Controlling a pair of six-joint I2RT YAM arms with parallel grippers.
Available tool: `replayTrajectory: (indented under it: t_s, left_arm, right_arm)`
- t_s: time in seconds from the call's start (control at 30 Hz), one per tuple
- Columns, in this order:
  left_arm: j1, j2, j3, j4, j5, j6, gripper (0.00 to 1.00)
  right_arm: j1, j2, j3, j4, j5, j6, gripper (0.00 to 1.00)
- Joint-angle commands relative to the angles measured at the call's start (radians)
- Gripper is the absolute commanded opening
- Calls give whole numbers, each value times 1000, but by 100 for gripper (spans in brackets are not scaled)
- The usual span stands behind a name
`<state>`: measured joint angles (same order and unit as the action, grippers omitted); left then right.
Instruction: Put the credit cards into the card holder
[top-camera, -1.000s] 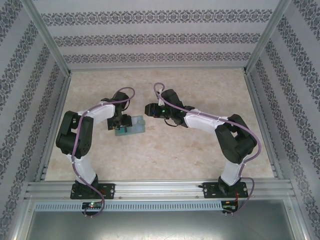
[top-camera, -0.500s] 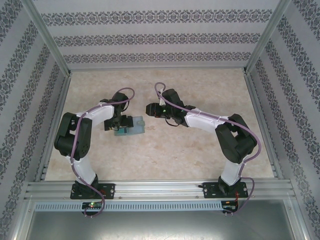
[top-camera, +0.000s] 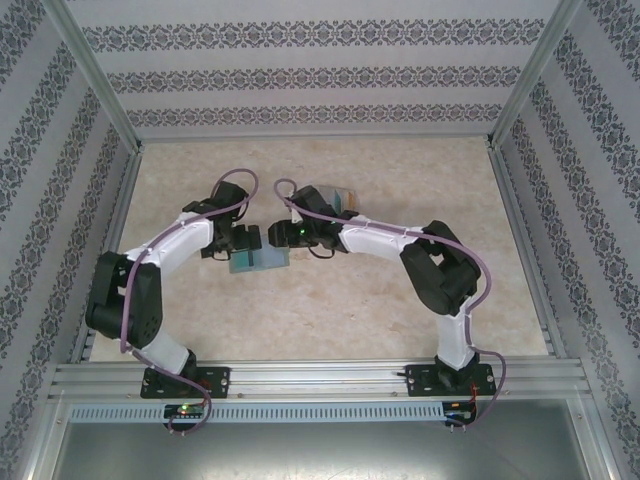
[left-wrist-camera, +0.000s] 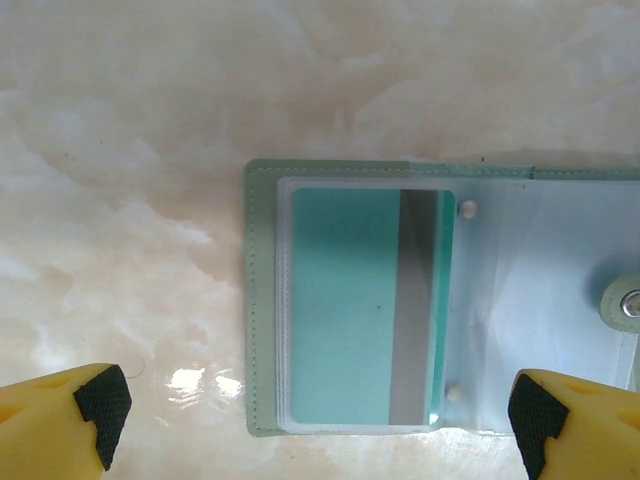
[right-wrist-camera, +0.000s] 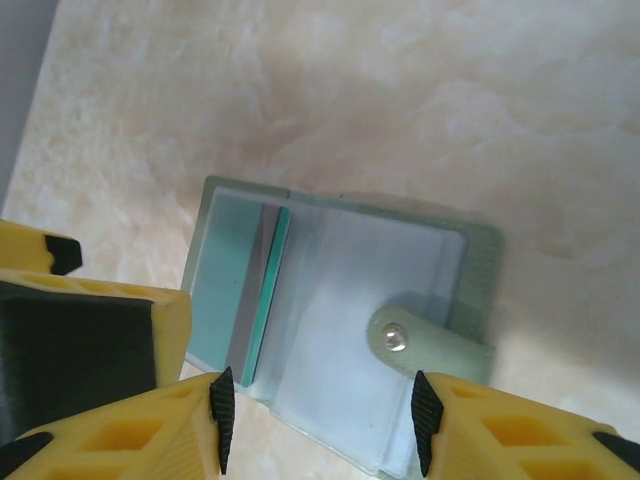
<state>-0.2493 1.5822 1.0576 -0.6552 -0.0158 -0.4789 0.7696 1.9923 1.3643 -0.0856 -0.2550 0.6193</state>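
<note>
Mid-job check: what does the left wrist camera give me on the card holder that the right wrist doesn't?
Left wrist: the teal card face-on, grey stripe visible, seated in a clear sleeve; left gripper open wide. Right wrist: the whole tab clasp with its snap; right gripper fingers apart over one edge of the card holder. Both: the holder lying open on the table, card inside.
</note>
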Motion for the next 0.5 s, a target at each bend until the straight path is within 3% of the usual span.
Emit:
replayTrajectory:
  t_s: [0.0,0.17,0.47]
  left_arm:
    - [65,-18,-65,38,70,-38,99]
    - [146,-30,-168,155,225,-91,97]
    - [190,-41,-201,189,270,-109,93]
  right_arm:
    - [25,56,78,-119,106,-74,52]
    - [78,132,213,-296,313,-199,53]
    - [107,248,362,-434,378,-190,55]
